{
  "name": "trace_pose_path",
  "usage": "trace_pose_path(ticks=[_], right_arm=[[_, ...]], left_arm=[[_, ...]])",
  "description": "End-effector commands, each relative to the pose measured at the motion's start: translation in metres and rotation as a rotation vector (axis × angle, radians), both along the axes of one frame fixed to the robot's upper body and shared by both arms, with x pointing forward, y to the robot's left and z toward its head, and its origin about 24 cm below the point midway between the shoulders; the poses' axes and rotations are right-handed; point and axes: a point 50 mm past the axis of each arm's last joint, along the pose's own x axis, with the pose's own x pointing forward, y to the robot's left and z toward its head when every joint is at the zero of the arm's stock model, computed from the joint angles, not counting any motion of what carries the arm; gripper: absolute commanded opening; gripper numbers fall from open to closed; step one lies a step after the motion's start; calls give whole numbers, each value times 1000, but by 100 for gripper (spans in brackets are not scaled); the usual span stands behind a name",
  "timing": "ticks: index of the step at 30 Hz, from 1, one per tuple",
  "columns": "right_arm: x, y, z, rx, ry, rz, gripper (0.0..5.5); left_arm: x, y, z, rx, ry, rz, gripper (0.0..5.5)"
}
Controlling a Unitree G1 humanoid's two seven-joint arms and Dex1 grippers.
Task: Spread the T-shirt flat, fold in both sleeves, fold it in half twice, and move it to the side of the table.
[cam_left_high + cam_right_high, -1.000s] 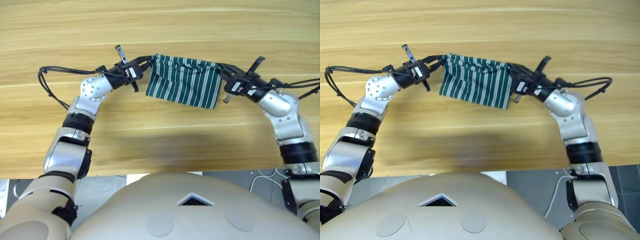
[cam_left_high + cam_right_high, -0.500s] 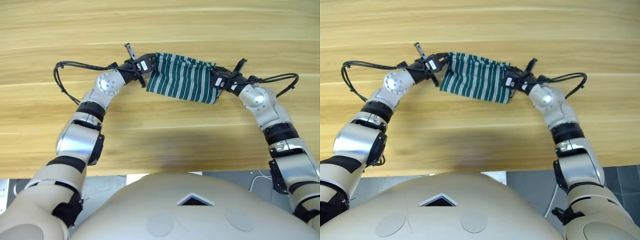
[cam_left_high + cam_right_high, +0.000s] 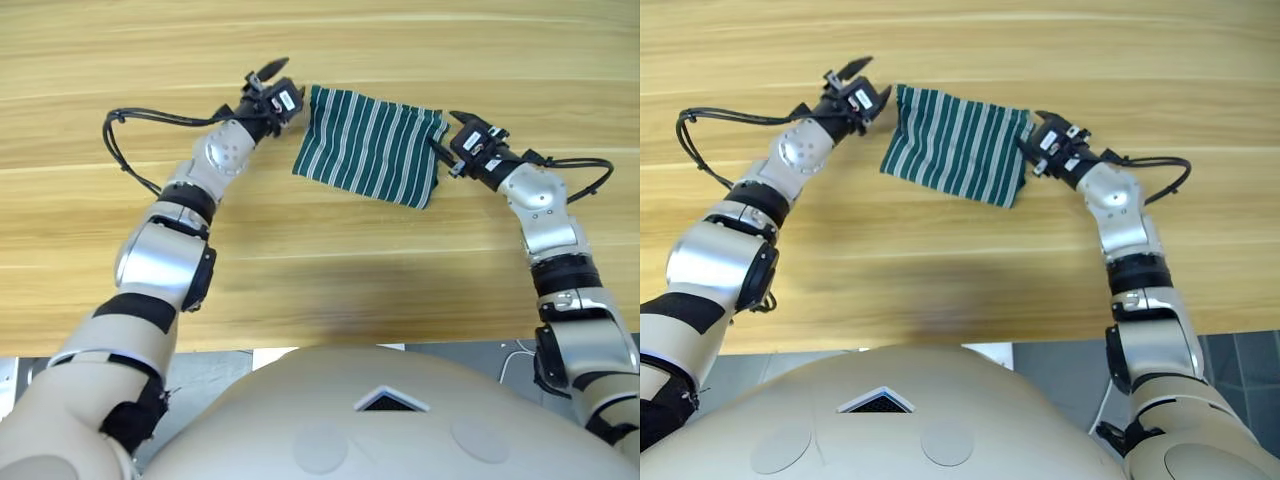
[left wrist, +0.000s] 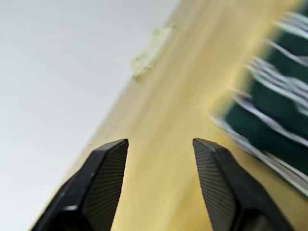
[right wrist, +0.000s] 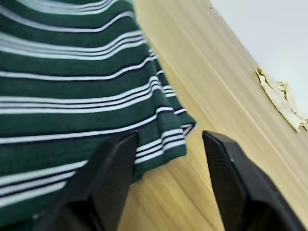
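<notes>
Soft matt knit cloth, that T-shirt (image 3: 370,160); the table (image 3: 320,260) is smooth wood, faintly glossy; right gripper (image 5: 168,137), fingers (image 5: 109,178) in matt black ribbed plastic.

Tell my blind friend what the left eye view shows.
A folded green striped T-shirt lies flat on a wooden table. The left gripper and right gripper are open, one at each side of it.
</notes>
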Motion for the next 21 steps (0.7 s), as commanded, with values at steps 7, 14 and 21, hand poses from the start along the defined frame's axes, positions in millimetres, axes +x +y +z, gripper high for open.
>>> trace_pose_path(ticks=[7,14,21], right_arm=[[21,24,53,236,-191,12,423],[24,106,55,221,-203,323,534],[58,144,44,183,-149,281,534]], left_arm=[[-19,11,3,-174,-26,-131,271],[-27,13,-5,-225,-8,-123,271],[-40,-7,-19,-137,14,-232,271]])
